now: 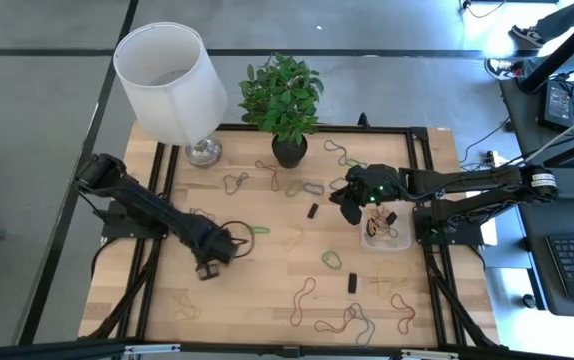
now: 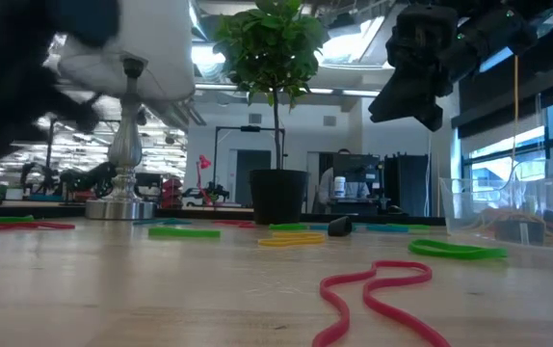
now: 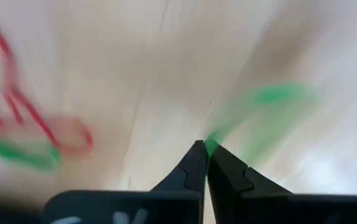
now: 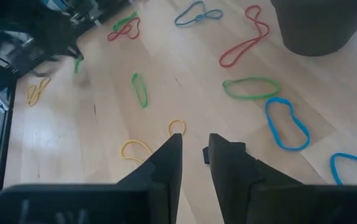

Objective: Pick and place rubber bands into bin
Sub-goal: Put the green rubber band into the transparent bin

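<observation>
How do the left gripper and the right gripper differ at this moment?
The left gripper is shut on a green rubber band low over the table; the right gripper is slightly open, empty and raised beside the bin. Both have dark fingers.

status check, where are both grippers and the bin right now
Left gripper shut on a green rubber band, mid-table. Right gripper open, empty, raised beside the bin. Bands scattered; black block near the right gripper.
</observation>
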Controlling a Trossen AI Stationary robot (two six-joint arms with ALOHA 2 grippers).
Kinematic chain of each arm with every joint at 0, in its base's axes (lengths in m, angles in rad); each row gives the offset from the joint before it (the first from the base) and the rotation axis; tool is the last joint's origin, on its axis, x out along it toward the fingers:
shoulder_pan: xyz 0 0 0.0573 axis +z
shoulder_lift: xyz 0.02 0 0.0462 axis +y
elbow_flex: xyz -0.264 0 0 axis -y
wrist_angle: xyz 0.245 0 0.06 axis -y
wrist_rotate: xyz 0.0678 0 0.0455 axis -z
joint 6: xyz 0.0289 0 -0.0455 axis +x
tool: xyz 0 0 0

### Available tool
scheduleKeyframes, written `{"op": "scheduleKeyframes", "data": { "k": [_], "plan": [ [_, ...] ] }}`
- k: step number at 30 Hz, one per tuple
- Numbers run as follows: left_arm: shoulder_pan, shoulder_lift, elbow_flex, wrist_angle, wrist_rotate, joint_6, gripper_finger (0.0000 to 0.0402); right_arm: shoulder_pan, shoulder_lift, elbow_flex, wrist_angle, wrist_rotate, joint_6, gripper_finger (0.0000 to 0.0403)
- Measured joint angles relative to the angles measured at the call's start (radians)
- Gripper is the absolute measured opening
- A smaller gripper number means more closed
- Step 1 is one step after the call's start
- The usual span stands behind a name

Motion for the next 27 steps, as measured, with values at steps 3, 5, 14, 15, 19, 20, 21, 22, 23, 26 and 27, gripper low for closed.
{"op": "scheduleKeyframes", "data": {
  "k": [3,5,14,15,19,20,21,22,23,26,27],
  "plan": [
    [0.019,-0.002,0.113,-0.004,-0.151,0.001,0.0003,0.000,0.002,0.000,0.004,0.001,-0.050,0.0084],
    [0.040,-0.002,0.184,-0.015,-0.240,0.024,0.0003,0.000,0.006,-0.002,0.024,0.001,-0.083,0.0084],
    [0.214,-0.002,0.415,-0.007,-0.458,0.242,0.0003,0.055,0.008,-0.002,0.280,-0.027,-0.278,0.0084],
    [0.235,-0.002,0.430,0.001,-0.460,0.264,0.0003,0.064,0.008,-0.001,0.295,-0.026,-0.311,0.0084],
    [0.303,-0.002,0.476,0.094,-0.461,0.329,0.0003,0.094,0.008,-0.001,0.330,-0.026,-0.378,0.0095],
    [0.317,-0.002,0.482,0.121,-0.460,0.326,0.0003,0.098,0.008,-0.002,0.336,-0.026,-0.381,0.0103],
    [0.331,-0.001,0.490,0.151,-0.460,0.314,0.0003,0.101,0.008,-0.001,0.336,-0.026,-0.384,0.0112],
    [0.344,0.006,0.501,0.177,-0.459,0.297,0.0003,0.104,0.008,-0.001,0.336,-0.025,-0.385,0.0123],
    [0.357,0.014,0.512,0.197,-0.459,0.287,0.0003,0.106,0.008,-0.001,0.336,-0.025,-0.385,0.0135],
    [0.384,0.057,0.546,0.230,-0.452,0.314,0.0003,0.106,0.022,-0.001,0.355,-0.025,-0.385,0.0175],
    [0.389,0.074,0.558,0.245,-0.434,0.342,0.0003,0.106,0.031,0.000,0.360,-0.025,-0.385,0.0189]
  ]
}}
